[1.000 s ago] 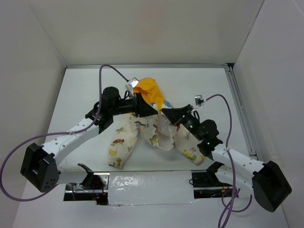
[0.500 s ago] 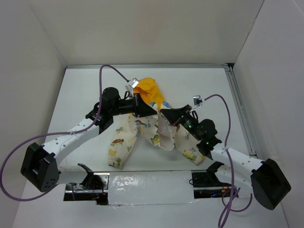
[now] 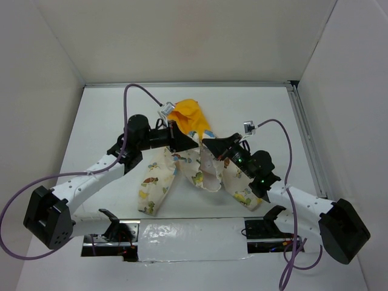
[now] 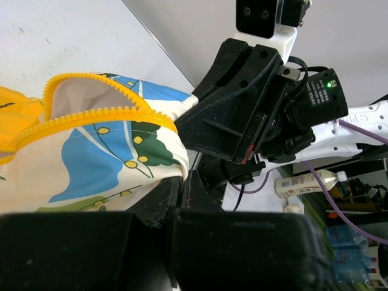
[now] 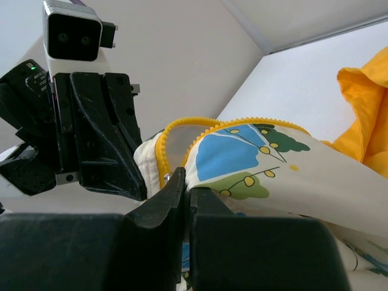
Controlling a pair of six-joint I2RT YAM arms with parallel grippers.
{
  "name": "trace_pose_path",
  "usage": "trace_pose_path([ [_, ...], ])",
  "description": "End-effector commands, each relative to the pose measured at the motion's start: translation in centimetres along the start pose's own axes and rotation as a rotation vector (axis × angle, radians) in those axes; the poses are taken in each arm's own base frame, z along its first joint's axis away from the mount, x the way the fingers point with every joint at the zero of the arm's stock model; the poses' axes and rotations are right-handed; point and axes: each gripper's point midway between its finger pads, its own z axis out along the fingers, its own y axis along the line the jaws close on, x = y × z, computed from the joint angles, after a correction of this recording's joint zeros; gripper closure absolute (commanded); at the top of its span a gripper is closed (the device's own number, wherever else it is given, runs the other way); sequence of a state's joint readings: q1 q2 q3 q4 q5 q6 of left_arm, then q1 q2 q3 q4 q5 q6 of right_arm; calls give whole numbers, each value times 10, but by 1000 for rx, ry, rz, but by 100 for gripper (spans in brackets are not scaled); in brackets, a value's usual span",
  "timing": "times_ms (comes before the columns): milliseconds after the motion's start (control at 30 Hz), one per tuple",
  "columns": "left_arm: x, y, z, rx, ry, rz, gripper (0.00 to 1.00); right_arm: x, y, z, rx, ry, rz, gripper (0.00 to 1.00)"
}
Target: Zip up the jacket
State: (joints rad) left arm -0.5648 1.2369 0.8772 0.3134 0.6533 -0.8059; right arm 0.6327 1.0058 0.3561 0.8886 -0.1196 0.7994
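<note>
The jacket (image 3: 193,167) lies mid-table, yellow-orange hood (image 3: 189,115) at the far end, cream printed sleeves toward the near edge. My left gripper (image 3: 194,141) is shut on the jacket's front edge by the yellow zipper teeth (image 4: 91,115). My right gripper (image 3: 206,144) is shut on the facing front edge, its fingertips (image 5: 176,182) pinching cloth just under the zipper (image 5: 182,124). The two grippers nearly touch, each showing close in the other's wrist view. The cloth between them is lifted off the table. The zipper slider is not clearly visible.
White walls close in the table at back and sides. A rail (image 3: 306,139) runs along the right edge. A foil-covered bar (image 3: 191,239) lies at the near edge between the arm bases. Purple cables (image 3: 136,91) loop above both arms.
Both grippers have shifted slightly left and toward the hood, the left closing on the jacket's front edge and the right staying shut. The jacket has barely moved.
</note>
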Motion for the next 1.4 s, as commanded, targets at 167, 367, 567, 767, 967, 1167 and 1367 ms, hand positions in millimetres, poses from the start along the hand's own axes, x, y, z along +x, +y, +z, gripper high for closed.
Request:
trace_pose_path([
  [167,15,-32,-15,131,54,91,100,-35,4,11,35,-129,-18,100],
  [367,22,-31,-18,126,67,98,100,-42,2,10,56,-161,-18,100],
  [567,29,-12,-19,34,62,60,100,-51,8,4,33,-190,-24,100],
  [767,40,-2,-14,27,117,34,100,-63,15,5,16,-221,-30,100],
  [967,41,4,-6,-13,132,21,100,-60,10,17,42,-158,-33,100],
  [1167,10,16,4,-145,70,-10,100,-12,0,21,83,109,-48,84],
  [1367,-15,26,14,-199,50,-66,100,18,-13,15,173,280,-51,53],
])
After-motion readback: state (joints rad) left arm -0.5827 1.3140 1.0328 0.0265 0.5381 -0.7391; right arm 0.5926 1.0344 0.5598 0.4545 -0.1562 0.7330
